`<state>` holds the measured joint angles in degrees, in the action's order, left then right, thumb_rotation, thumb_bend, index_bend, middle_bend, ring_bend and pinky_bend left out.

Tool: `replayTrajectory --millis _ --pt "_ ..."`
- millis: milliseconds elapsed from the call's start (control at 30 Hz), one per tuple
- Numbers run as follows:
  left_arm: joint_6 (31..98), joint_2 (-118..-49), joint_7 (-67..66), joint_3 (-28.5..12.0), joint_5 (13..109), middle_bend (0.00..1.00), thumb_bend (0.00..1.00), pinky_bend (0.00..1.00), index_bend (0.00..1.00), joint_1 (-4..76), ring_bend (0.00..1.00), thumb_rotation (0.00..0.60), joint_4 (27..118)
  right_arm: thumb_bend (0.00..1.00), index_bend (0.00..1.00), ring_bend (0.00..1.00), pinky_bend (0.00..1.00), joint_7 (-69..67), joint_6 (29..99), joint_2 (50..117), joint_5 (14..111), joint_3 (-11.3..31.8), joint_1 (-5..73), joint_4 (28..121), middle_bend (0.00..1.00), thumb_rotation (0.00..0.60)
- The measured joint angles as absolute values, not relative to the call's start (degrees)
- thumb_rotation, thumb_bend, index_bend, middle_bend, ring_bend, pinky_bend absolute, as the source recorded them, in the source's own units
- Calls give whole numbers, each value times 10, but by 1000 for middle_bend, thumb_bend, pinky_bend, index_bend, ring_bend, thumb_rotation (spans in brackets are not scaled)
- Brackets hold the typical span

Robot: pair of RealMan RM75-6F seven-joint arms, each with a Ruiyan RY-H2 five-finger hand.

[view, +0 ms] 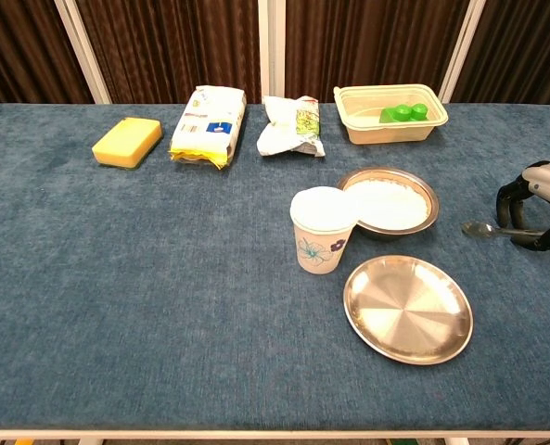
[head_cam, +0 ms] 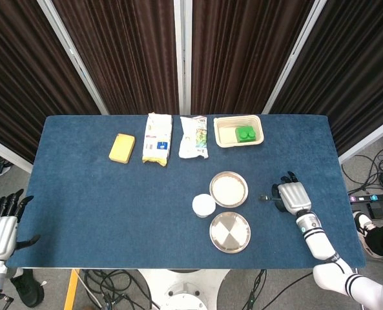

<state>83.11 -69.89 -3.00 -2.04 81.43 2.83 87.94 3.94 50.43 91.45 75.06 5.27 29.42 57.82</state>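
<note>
Taking the paper cup (view: 322,232) as the mark on the blue surface (head_cam: 101,200), the left hand (head_cam: 2,223) hangs far to its left, off the surface's near-left corner, fingers apart and holding nothing. Well behind the cup and to its left lies a yellow sponge (view: 127,141), then a white and yellow packet (view: 209,123), then a crumpled white bag (view: 290,125) almost straight behind it. The cup stands upright with a flower print on its side and looks filled to the brim with something white. Just right of it and almost touching sits a steel bowl (view: 389,202) holding a white filling; in front of that bowl lies a bare steel plate (view: 407,309). Behind the bowl a beige tray (view: 390,113) holds a green toy block. Farthest right of the cup, the right hand (view: 537,208) curls its fingers around a spoon (view: 483,229), whose bowl points toward the cup.
</note>
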Motion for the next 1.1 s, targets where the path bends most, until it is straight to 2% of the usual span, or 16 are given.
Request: replayTrajectory --millis 667,933,1100 --pt "831 -701 -26 -19 812 137 87 48 216 26 71 600 875 327 572 222 48 43 509 903 757 49 298 594 575 600" --pt "834 -701 -20 -21 815 137 87 48 216 27 71 600 872 327 586 230 50 79 502 813 764 51 312 699 584 600" --pt "838 -701 -19 -21 818 137 88 48 216 26 71 600 871 327 587 230 50 126 456 735 753 61 348 796 584 600"
